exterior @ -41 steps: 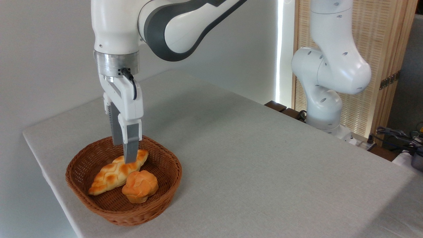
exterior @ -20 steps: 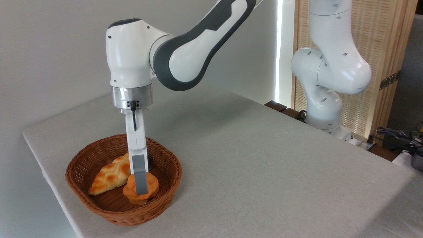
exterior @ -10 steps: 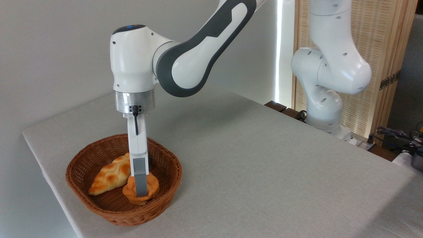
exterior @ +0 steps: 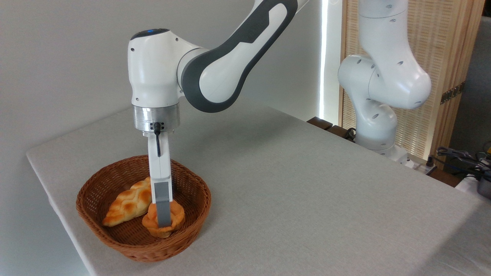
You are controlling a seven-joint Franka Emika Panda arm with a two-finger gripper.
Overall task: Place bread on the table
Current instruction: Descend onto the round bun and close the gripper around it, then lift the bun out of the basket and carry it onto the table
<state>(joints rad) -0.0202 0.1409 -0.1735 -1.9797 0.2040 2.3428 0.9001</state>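
Arm bent down — end effector (exterior: 163, 224) astride bread (exterior: 174, 217).

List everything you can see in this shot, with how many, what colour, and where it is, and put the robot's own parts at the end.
bread: one, orange-golden round bun, in the basket on its near right side, touching the loaf.
braided loaf: one, golden, lying in the basket to the left of the bread.
basket: one, brown wicker, on the table's near left corner.
table: one, light grey cloth surface, filling the middle of the view.
slatted screen: one, pale wood, behind the table at right.
cables: dark, at the far right edge; number unclear.
arm: one, white and grey, reaching from the base at right down over the basket.
gripper: one, white with grey fingers, jaws down around the bread; the closure is not visible from this angle.
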